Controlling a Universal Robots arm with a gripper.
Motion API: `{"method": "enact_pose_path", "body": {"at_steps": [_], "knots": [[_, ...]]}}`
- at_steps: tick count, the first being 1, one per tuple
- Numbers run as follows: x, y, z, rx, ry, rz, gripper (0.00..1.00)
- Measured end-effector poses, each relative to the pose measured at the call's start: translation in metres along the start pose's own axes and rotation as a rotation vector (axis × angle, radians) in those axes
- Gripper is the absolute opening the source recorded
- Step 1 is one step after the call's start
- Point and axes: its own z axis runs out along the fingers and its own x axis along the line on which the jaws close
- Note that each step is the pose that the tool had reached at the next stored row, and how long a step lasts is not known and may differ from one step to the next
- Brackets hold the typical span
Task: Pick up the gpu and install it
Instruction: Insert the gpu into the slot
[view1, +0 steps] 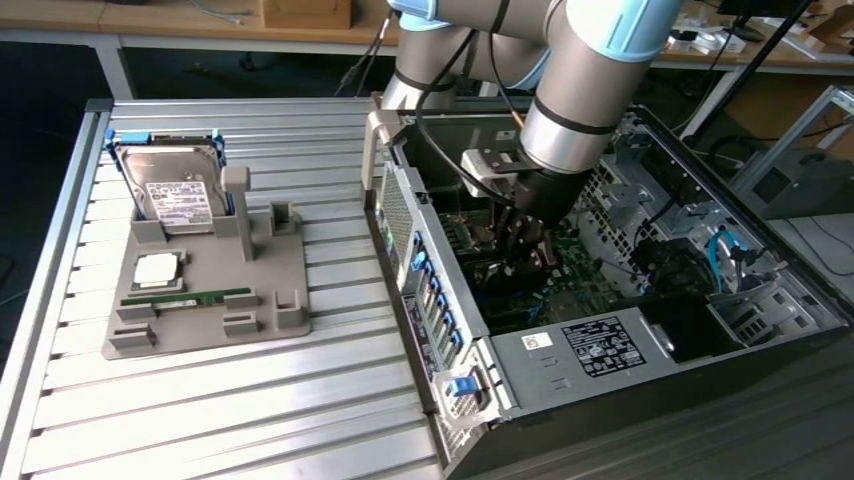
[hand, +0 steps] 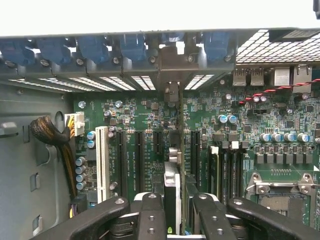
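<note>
Black jaws (hand: 176, 210) clench the gpu (hand: 172, 192) edge-on between them, its thin card standing upright above the green motherboard (hand: 150, 130) inside the open computer case (view1: 561, 345). Directly beneath the jaws run the long dark expansion slots (hand: 139, 155), with a white slot (hand: 104, 160) off to one side. Well away from the jaws, on the ribbed metal bench (view1: 240, 400), a grey holder (view1: 214, 290) carries a hard drive (view1: 174, 190) and a RAM stick (view1: 187, 298).
</note>
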Motion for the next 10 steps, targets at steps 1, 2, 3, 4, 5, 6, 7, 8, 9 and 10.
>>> {"method": "enact_pose_path", "body": {"at_steps": [1, 2, 3, 4, 5, 6, 7, 8, 9, 10], "knots": [[0.0001, 0.0001, -0.0011, 0.0003, 0.0001, 0.000, 0.27], [0.0001, 0.0001, -0.0020, 0.0005, 0.0000, 0.000, 0.27], [0.0001, 0.0001, -0.0020, 0.0006, -0.0002, 0.000, 0.27], [0.0001, 0.0001, -0.0020, 0.0007, -0.0004, 0.000, 0.27], [0.0002, 0.0001, -0.0022, 0.0005, -0.0016, 0.000, 0.27], [0.0002, 0.0001, -0.0023, 0.0004, -0.0044, 0.000, 0.27], [0.0001, 0.0001, -0.0022, 0.0003, -0.0121, 0.000, 0.27], [0.0002, 0.0001, -0.0021, 0.0002, -0.0195, 0.000, 0.27], [0.0002, 0.0001, -0.0021, 0.0001, -0.0261, 0.000, 0.27], [0.0001, 0.0001, -0.0021, 0.0001, -0.0309, 0.000, 0.27]]}}
